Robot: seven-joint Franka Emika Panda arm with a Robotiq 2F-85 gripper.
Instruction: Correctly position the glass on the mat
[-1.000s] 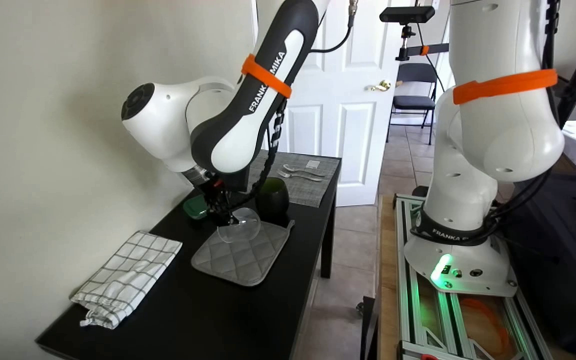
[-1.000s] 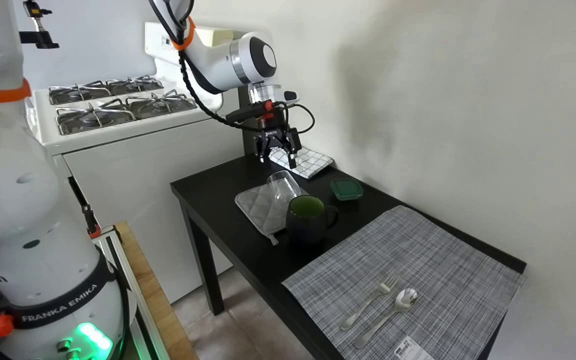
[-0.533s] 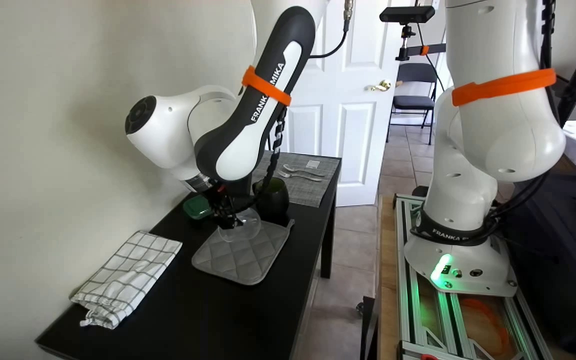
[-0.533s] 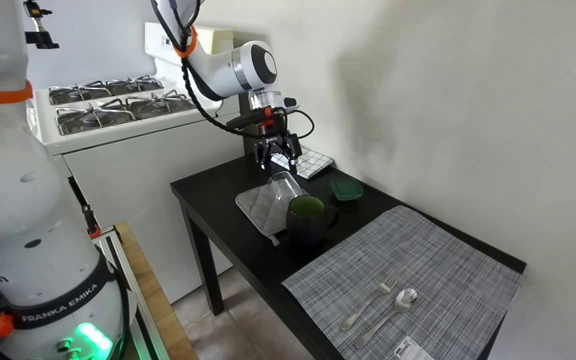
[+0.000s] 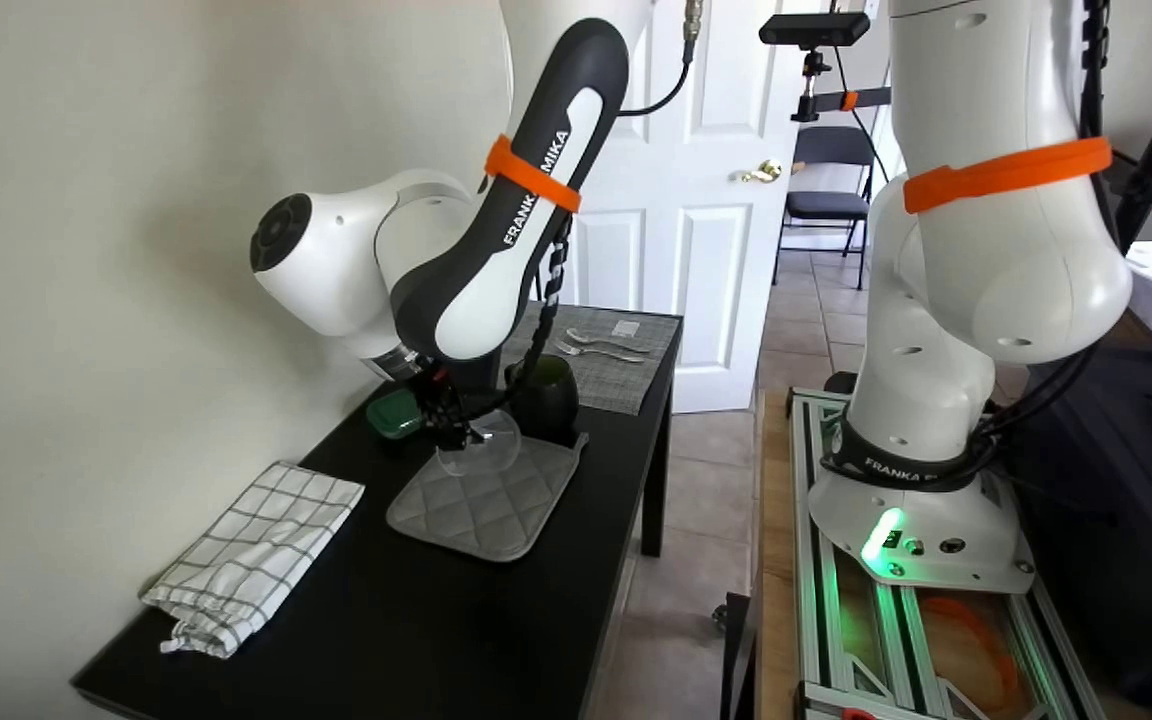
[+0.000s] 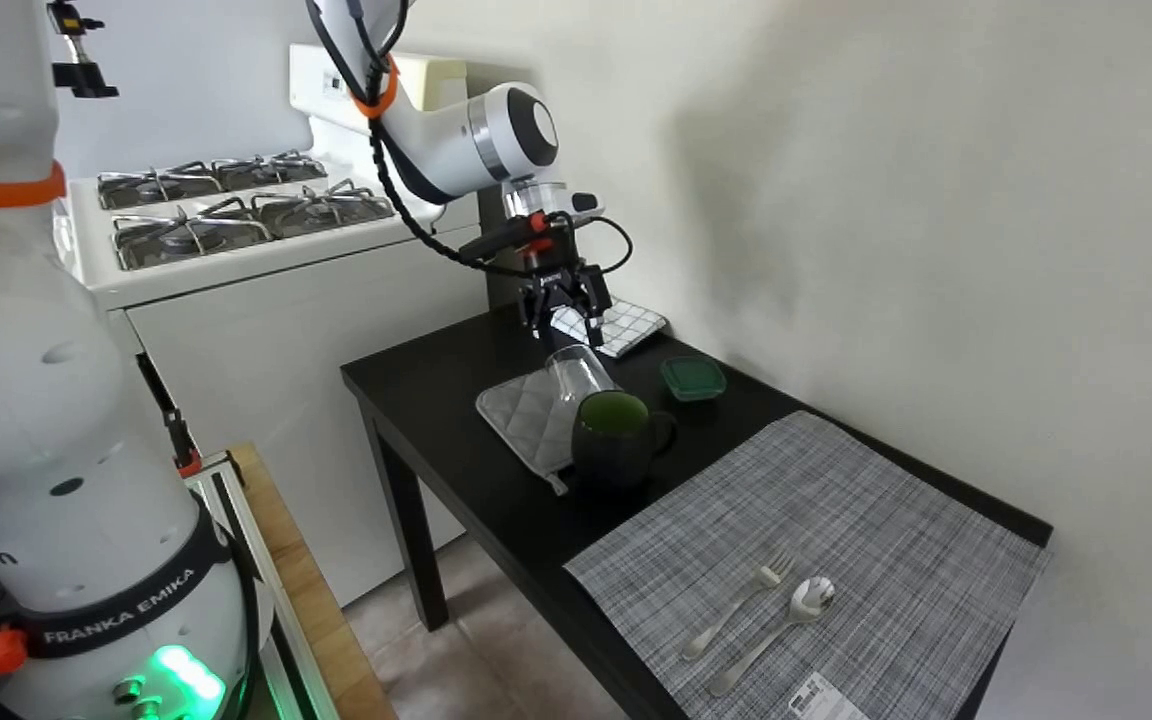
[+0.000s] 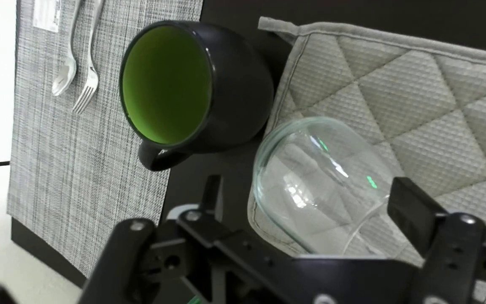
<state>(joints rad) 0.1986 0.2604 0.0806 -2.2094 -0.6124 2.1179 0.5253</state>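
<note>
Two fingers (image 7: 411, 213) stand wide apart; in the wrist view the clear glass (image 7: 323, 181) shows between them, on the grey mat (image 7: 416, 93) near the dark cup (image 7: 238, 88). Whether either finger touches it, I cannot tell. In an exterior view, the base band (image 6: 121, 612) reads "FRANKA EMIKA"; "FRANKA" and "MIKA" show along the arm (image 5: 511, 240), parted by an orange strap (image 5: 533, 173). Print on the white label (image 6: 824, 697) on the woven placemat (image 6: 876, 500) is too small to read.
</note>
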